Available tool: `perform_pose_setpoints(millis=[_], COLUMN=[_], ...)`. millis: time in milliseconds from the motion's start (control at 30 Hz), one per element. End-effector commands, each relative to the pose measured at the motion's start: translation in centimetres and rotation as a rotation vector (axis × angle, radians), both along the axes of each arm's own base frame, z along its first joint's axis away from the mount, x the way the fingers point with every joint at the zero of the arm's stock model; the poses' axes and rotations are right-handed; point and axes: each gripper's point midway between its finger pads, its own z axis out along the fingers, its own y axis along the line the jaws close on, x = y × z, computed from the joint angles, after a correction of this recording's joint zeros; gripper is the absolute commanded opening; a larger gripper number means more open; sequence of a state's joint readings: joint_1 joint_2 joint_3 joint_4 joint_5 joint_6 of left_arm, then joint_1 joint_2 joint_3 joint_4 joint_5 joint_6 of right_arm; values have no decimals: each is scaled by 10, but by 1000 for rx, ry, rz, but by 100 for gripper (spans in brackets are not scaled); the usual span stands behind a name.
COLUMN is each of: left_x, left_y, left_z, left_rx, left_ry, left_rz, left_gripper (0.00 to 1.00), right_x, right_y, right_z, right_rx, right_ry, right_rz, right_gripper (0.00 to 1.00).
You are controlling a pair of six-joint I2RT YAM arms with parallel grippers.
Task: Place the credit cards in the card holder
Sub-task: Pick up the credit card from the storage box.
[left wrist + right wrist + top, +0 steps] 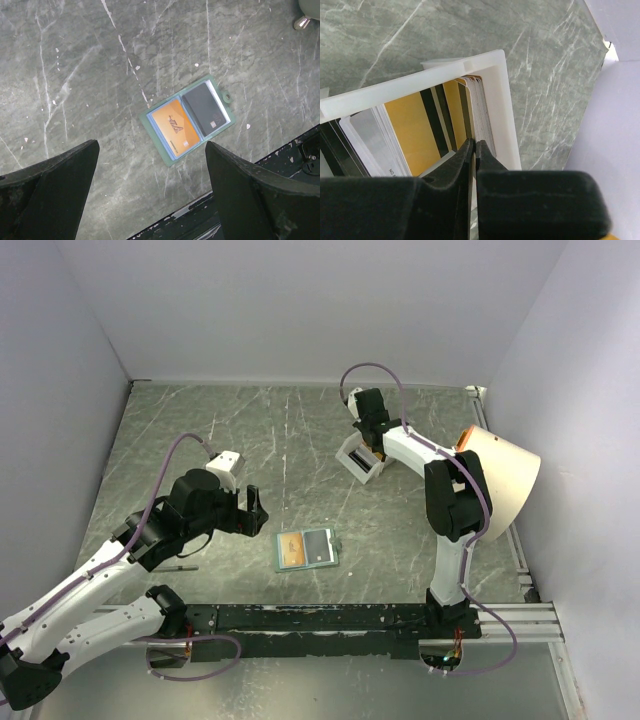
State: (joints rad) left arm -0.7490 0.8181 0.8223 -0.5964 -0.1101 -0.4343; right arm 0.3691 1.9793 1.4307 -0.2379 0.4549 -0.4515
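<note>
The left fingers (255, 512) hang spread wide with nothing between them at middle left of the top view, above bare tabletop (200, 430). The right fingers (368, 448) dip into a white tray (352, 462) at upper centre. The card holder (305, 550) lies unfolded and flat at lower centre, just right of the left fingers and well apart from the tray. From here its contents read only as an orange patch and a grey patch.

The left wrist view looks down between the two parted dark fingers at the bottom corners. The holder sits at centre frame, tilted. An orange card (173, 131) fills its left pocket and a dark card (205, 111) fills its right one. A small snap button (227, 96) sits on the right edge.

The right wrist view alone shows the tray's contents. Credit cards (412, 135) stand on edge in a row, gold, dark and pale grey, packed toward the right wall. The right fingers are pinched to a thin slit, with their tips at the card edges beside that wall. I cannot tell whether a card is caught in the slit.
</note>
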Motion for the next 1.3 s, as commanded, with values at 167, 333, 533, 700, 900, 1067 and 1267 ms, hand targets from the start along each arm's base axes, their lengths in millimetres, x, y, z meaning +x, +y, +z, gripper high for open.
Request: perform_pose_setpoints(millis=[167,333,533,700,900,1067,1267], left_x=[-1,-1,-1,-1,-1,-1,-1], left_y=[-1,0,0,-1,-1,0,0], left_z=[-1,0,0,-1,-2,-2,-1], left_rx=[1,-2,-2,1,1,-1,-2], left_ry=[-2,-5,-4,-1,0,2,0], left_rz=[-6,-3,-5,-6,-6,-2,1], left_gripper=[99,99,99,99,99,99,99], right_x=[13,11,10,9,10,9,7], right_y=[3,3,-2,-2,-4,1,1], right_z=[14,6,2,16,16,15,28], right_rx=[44,52,36,50,54,86,99], right_ry=[-33,-19,-15,-25,-22,-19,-26], right_rz=[1,-3,-17,-32,-18,3,-15], right_gripper=[0,0,0,1,0,0,0])
